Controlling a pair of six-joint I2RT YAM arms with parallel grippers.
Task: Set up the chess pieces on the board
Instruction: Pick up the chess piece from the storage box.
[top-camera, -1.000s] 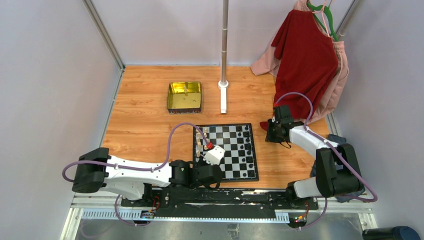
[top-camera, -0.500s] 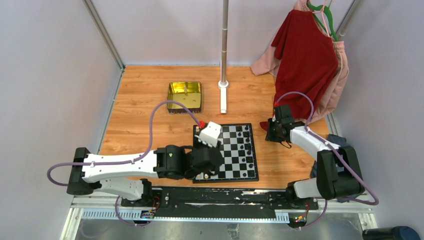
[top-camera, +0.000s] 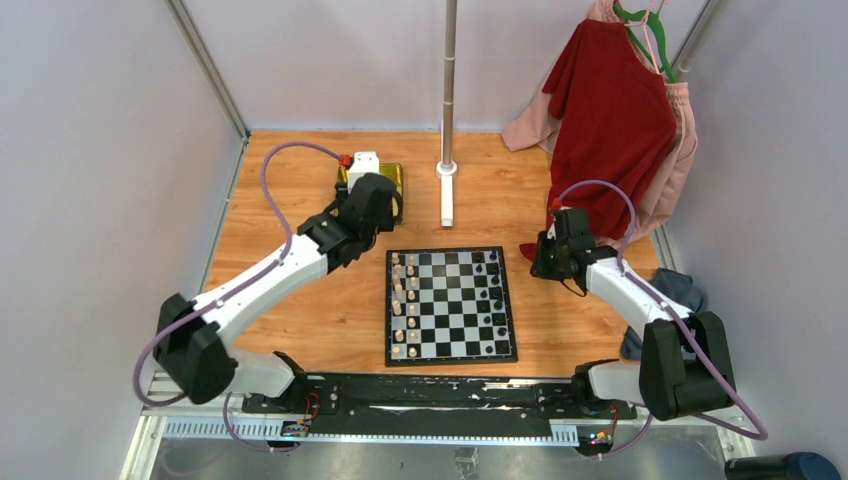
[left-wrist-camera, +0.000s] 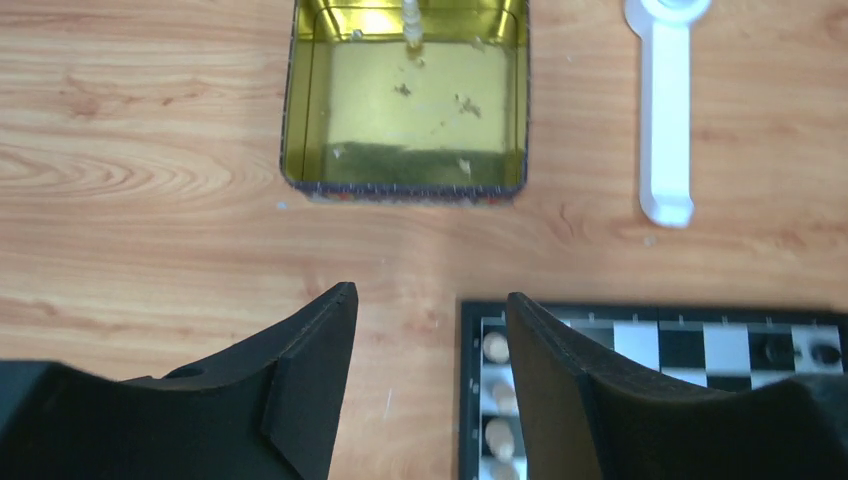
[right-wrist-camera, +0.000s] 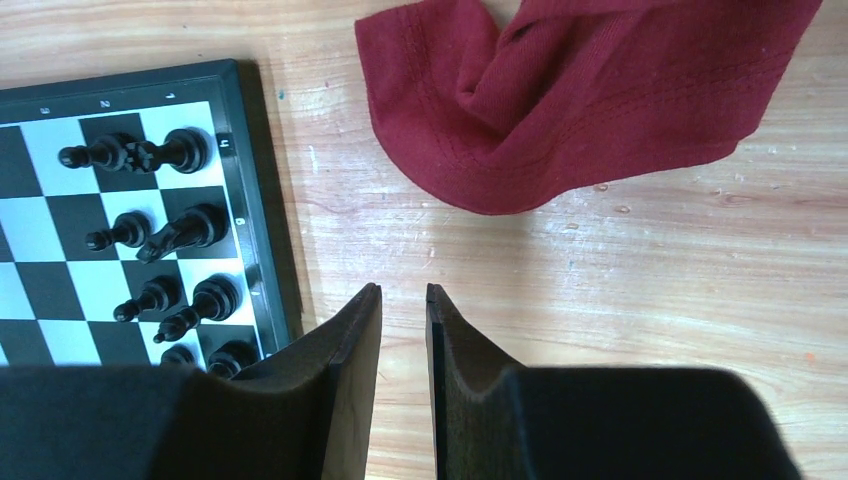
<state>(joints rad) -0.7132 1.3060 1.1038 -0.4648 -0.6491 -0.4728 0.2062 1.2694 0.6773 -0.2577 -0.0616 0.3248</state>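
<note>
The board (top-camera: 450, 300) lies in the middle of the wooden table. Cream chess pieces (top-camera: 399, 300) stand along its left side and black ones (top-camera: 494, 285) along its right. My left gripper (top-camera: 368, 205) hangs above the table between the gold tin (top-camera: 396, 180) and the board's far-left corner, open and empty (left-wrist-camera: 430, 300). One cream piece (left-wrist-camera: 411, 18) stands at the tin's far wall. My right gripper (top-camera: 545, 262) hovers right of the board's far-right corner, with its jaws a narrow gap apart and empty (right-wrist-camera: 403, 292). The black pieces (right-wrist-camera: 185, 230) show to its left.
A metal pole with a white base (top-camera: 446, 190) stands behind the board, right of the tin (left-wrist-camera: 300, 120). Red garments (top-camera: 610, 110) hang at the back right, and a red cloth end (right-wrist-camera: 560, 100) lies on the table beyond my right gripper.
My left arm swung from over the board's left side back and up toward the tin, its gripper empty. The right arm has stayed in place.
</note>
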